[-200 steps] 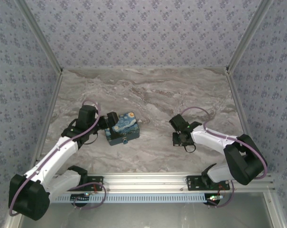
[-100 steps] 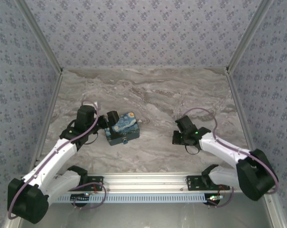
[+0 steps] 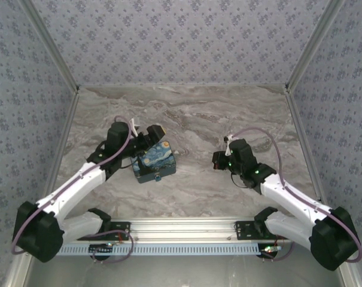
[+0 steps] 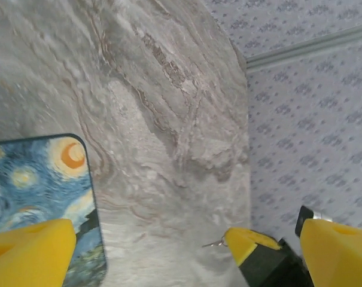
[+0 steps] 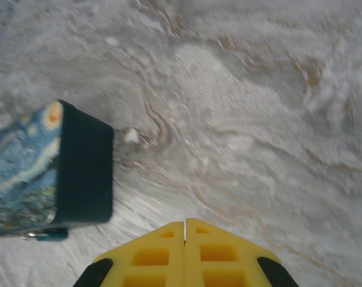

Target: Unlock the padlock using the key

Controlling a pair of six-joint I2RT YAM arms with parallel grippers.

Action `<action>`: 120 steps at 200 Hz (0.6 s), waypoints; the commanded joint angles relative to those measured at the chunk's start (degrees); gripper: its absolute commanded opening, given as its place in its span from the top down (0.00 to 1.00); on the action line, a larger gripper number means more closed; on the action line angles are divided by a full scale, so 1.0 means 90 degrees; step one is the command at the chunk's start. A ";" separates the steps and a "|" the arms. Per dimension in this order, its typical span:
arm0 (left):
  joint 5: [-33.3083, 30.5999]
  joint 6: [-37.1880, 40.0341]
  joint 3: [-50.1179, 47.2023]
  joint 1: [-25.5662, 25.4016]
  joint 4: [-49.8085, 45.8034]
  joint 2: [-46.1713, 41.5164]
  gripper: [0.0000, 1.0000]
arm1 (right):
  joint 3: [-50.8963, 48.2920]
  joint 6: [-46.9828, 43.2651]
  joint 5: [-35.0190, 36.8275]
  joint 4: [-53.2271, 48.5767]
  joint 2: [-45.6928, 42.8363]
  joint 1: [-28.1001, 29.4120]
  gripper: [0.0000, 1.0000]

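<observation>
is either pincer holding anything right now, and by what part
Right pincer is shut; what looks like the thin dark metal key pokes from its yellow tips, pinched at one end. Left pincer is open, holding nothing.

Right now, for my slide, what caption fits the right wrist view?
Shut right gripper over the marble table; starry-night box at frame left, teal padlock at its lower edge.

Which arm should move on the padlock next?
Right, I'd say. The right gripper is shut on what looks like the key, with the padlock in its wrist view; the left gripper is open and empty by the box.
</observation>
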 commanded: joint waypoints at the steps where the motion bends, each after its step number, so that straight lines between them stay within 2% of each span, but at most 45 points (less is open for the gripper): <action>1: 0.0285 -0.2113 0.0039 -0.0052 0.0995 0.0302 0.06 | 0.0513 -0.0253 -0.0092 0.0658 0.0156 0.0125 1.00; 45: 0.0224 -0.4229 -0.0049 -0.0267 0.1338 0.0718 0.19 | 0.1225 -0.0431 -0.0110 0.1172 0.0973 0.0421 1.00; 71: 0.0243 -0.5549 -0.0352 -0.0461 0.2038 0.0965 0.25 | 0.1640 -0.0483 -0.0194 0.1457 0.1529 0.0635 1.00; 120: 0.0270 -0.6381 -0.0294 -0.0817 0.2308 0.1342 0.32 | 0.2237 -0.0464 -0.0328 0.1838 0.2399 0.1031 1.00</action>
